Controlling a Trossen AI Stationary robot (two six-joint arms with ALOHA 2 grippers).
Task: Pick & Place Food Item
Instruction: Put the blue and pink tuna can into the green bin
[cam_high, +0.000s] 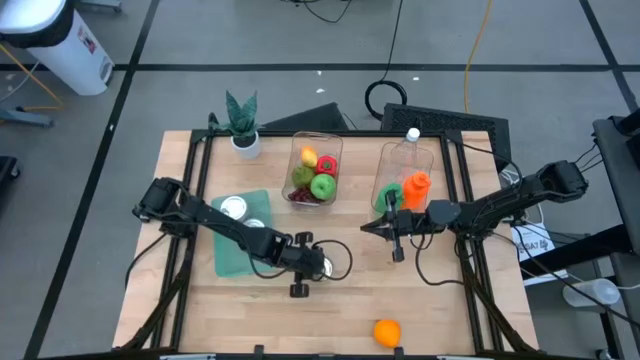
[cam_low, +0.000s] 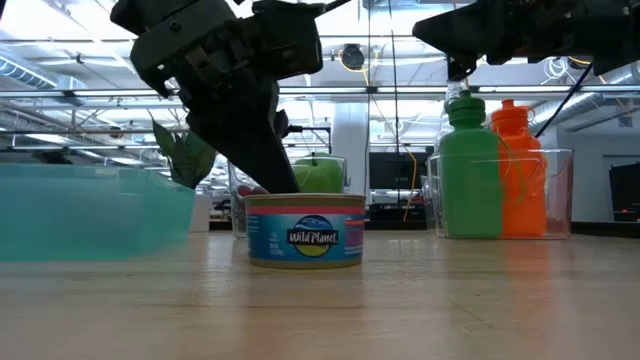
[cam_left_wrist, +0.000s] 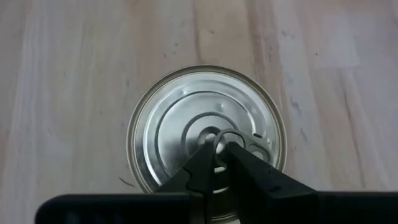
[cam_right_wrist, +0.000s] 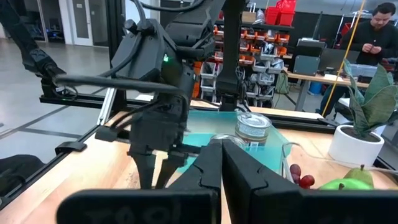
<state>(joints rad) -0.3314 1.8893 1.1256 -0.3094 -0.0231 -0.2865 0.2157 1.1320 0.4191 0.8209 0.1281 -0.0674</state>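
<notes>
The left pincer (cam_left_wrist: 222, 144) was nearly shut right over the tuna can (cam_low: 305, 230), pinching its pull tab. The can sat on the tabletop (cam_high: 430, 310), so the job looked barely begun. The right pincer (cam_high: 368, 228) waited shut and empty, well off to the side.

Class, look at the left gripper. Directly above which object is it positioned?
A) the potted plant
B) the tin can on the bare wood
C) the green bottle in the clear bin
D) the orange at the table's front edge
B: the left gripper, fingers nearly shut, points down at the tin can's lid, and the low view shows the arm right over that can.
</notes>
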